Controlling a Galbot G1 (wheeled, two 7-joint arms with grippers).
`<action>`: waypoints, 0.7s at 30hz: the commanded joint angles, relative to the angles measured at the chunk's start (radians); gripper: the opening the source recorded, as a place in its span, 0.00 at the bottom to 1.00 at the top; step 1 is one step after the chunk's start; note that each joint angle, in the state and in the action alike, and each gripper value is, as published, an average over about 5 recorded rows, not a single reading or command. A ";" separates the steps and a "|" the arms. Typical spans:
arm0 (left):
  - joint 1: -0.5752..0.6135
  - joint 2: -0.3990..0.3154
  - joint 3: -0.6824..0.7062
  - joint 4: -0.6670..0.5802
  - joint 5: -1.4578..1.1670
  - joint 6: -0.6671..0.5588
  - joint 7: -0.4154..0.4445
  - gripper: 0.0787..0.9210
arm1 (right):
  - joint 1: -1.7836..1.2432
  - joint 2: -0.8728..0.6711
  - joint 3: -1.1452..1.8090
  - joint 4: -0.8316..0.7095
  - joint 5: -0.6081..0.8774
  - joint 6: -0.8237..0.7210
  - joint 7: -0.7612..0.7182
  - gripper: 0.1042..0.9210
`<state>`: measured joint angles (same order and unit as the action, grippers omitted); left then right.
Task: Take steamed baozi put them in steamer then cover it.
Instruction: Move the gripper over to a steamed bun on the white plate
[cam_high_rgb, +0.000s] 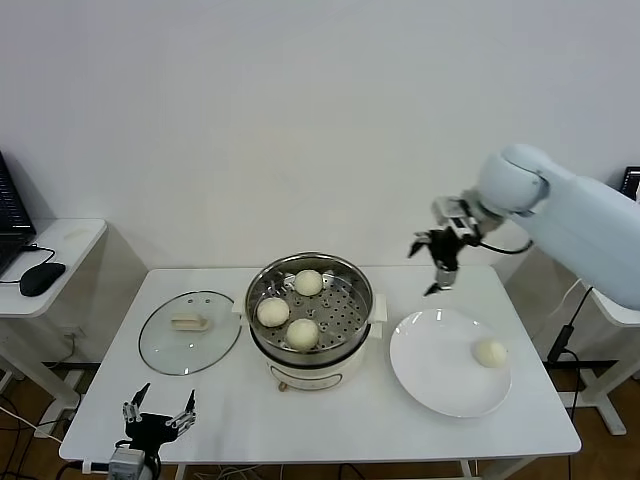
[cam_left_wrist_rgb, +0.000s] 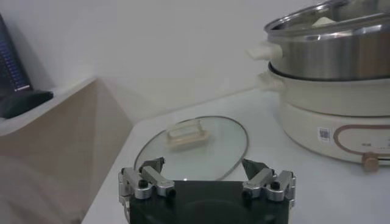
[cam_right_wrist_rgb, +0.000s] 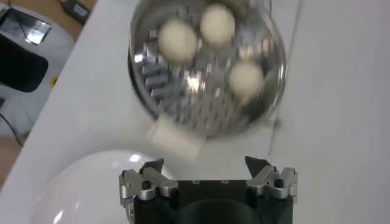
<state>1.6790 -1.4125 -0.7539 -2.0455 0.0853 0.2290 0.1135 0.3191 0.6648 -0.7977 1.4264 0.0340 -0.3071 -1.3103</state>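
Right hand (cam_high_rgb: 437, 268) hangs empty with fingers apart above the table's far edge, between the steamer (cam_high_rgb: 361, 309) and white plate (cam_high_rgb: 432, 369). Three steamed baozi (cam_high_rgb: 273, 312) sit in the basket — one baozi (cam_high_rgb: 490, 352) remains on the plate. Glass cover (cam_high_rgb: 189, 332) lies left of the steamer (not yet placed). Left hand (cam_high_rgb: 158, 416), fingers apart, idles at the near left corner.

Right gripper (cam_high_rgb: 437, 266) raised, arm bent, jaws wide apart; left gripper (cam_high_rgb: 158, 408) low, jaws likewise spread
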 joint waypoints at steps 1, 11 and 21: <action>0.004 0.002 -0.002 0.002 -0.003 0.003 0.004 0.88 | -0.285 -0.121 0.193 -0.045 -0.246 0.034 -0.023 0.88; 0.008 0.001 -0.001 0.033 0.006 0.003 0.005 0.88 | -0.411 -0.050 0.223 -0.132 -0.359 0.064 0.015 0.88; 0.000 -0.001 -0.002 0.056 0.010 0.003 0.004 0.88 | -0.433 0.018 0.225 -0.209 -0.421 0.076 0.026 0.88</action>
<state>1.6801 -1.4136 -0.7551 -2.0010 0.0949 0.2322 0.1174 -0.0418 0.6495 -0.6045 1.2846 -0.2957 -0.2450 -1.2934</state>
